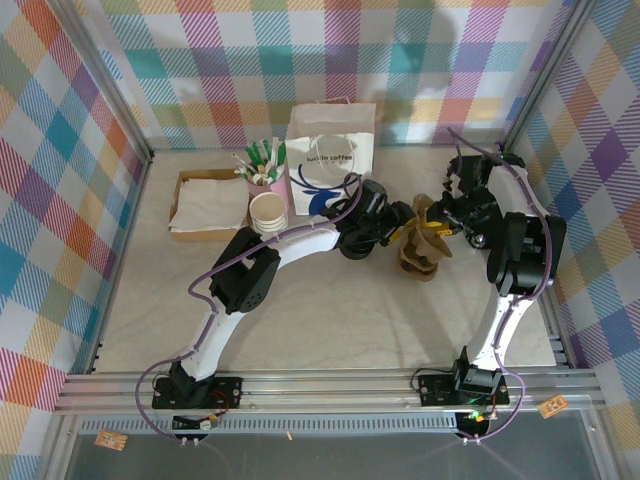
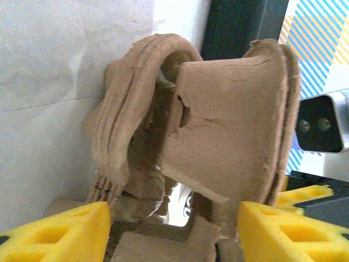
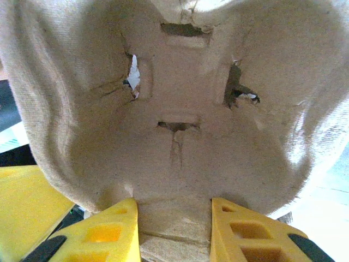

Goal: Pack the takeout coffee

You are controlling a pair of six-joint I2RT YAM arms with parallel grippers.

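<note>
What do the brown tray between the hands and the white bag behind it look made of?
The brown tray looks like moulded paper pulp: matte, fibrous surface with ragged torn slits. The white bag is probably paper: matte, with sharp folded edges and a printed blue logo.

I count one white paper bag with a blue logo (image 1: 330, 135), one stack of cream paper cups (image 1: 268, 212), one pink tub of sticks (image 1: 272, 186), one cardboard napkin tray (image 1: 190, 178), and one nested bundle of brown moulded-pulp cup carriers (image 1: 425, 245).

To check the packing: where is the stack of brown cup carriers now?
Top view: the stack of pulp cup carriers is right of centre, between the left arm and the right arm, near the white paper bag.
</note>
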